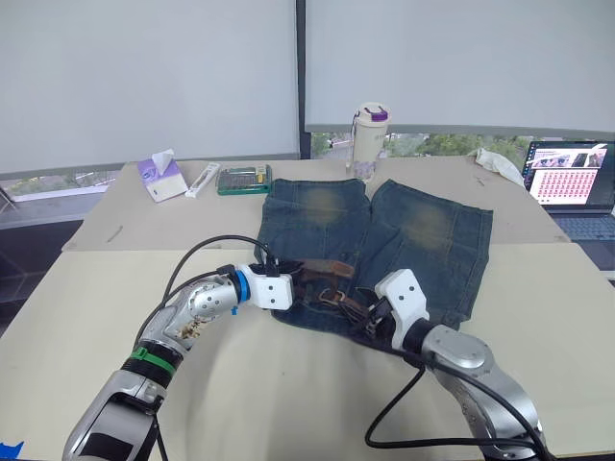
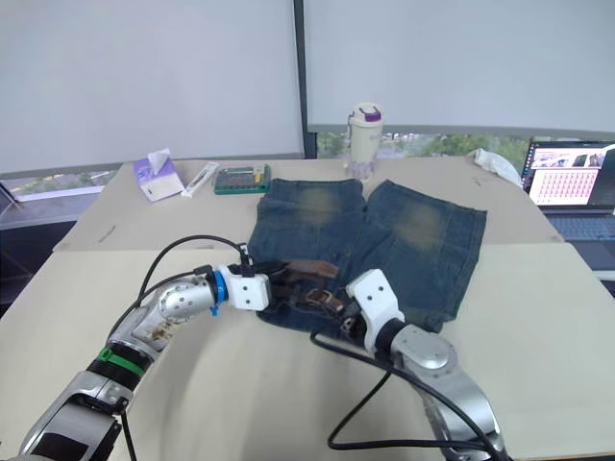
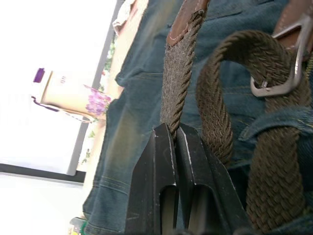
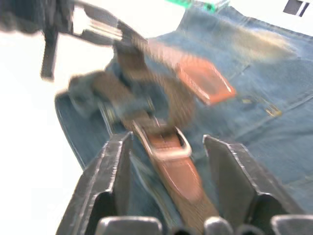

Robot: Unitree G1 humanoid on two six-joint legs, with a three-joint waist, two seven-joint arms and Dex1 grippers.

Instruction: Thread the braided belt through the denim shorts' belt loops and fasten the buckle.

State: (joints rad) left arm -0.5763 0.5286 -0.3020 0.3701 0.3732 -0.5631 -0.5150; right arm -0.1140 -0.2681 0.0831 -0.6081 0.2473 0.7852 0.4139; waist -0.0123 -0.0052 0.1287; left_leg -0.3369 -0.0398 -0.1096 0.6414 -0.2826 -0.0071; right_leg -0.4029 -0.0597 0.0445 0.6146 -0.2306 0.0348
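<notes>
The denim shorts (image 1: 384, 230) lie flat on the table with the waistband nearest me. The braided belt (image 3: 173, 83) runs along that waistband, and one stretch passes under a belt loop (image 3: 279, 120). My left gripper (image 3: 172, 129) is shut on the braided strap just below its brown leather tip and holds that end up off the cloth. The silver buckle (image 4: 168, 144) rests on the waistband with brown leather behind it. My right gripper (image 4: 167, 138) is open, with one finger on each side of the buckle. In the head view the left gripper (image 1: 300, 283) and right gripper (image 1: 365, 305) are close together at the waistband.
Behind the shorts stands a cream bottle (image 1: 369, 139) with a purple lid. A green box (image 1: 243, 179), a white tube (image 1: 202, 180) and a tissue pack (image 1: 161, 178) lie at the back left. A laptop (image 1: 572, 182) and white cloth (image 1: 498, 163) are back right. Black cables (image 1: 404, 413) trail near me.
</notes>
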